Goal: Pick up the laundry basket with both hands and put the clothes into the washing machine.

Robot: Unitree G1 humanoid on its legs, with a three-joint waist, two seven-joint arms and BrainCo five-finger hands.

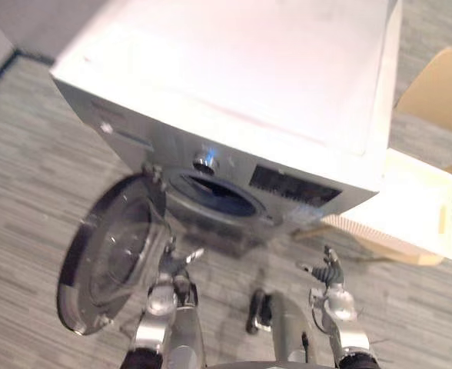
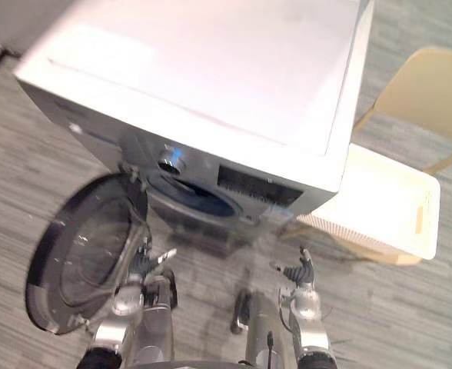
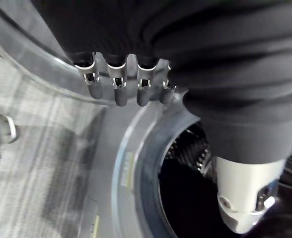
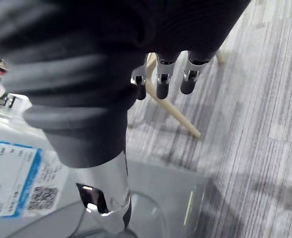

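Left eye view: door (image 1: pixel 111 254) swung wide for loading; left hand (image 1: pixel 176 263), right hand (image 1: pixel 330 270) spread, empty; laundry basket (image 1: pixel 368 231) beside, ungrasped.

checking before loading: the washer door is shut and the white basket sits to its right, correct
No: the door is open, swung out to the robot's left, as the left eye view shows. The white basket does sit to the right of the washer.
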